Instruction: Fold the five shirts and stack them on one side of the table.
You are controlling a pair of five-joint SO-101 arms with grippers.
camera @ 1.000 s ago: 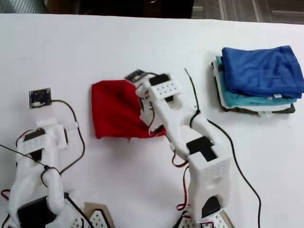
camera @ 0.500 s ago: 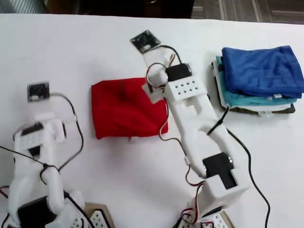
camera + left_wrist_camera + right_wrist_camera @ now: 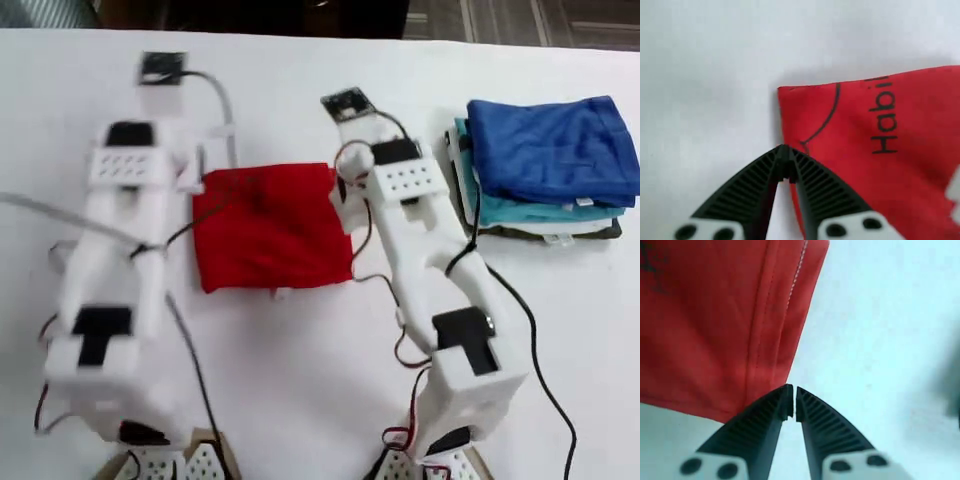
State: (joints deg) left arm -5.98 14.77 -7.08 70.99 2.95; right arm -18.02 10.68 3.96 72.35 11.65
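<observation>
Standing at the left edge of the red shirt (image 3: 270, 230), near its far corner: left end effector (image 3: 785, 165), closed tip to tip, empty. At the shirt's right edge: right end effector (image 3: 793, 402), likewise closed and empty. Well right of the shirt: stack of folded shirts (image 3: 545, 165); right arm judged nearer for the carry, the shirt's long axis running arm to arm.

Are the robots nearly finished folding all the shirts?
Nearly, it seems. Folded shirts already sit in a stack at the side of the table, a blue shirt on top. The red shirt lies folded in the middle, both arms' jaws shut at its edges. Left: moving it onto the stack.
</observation>
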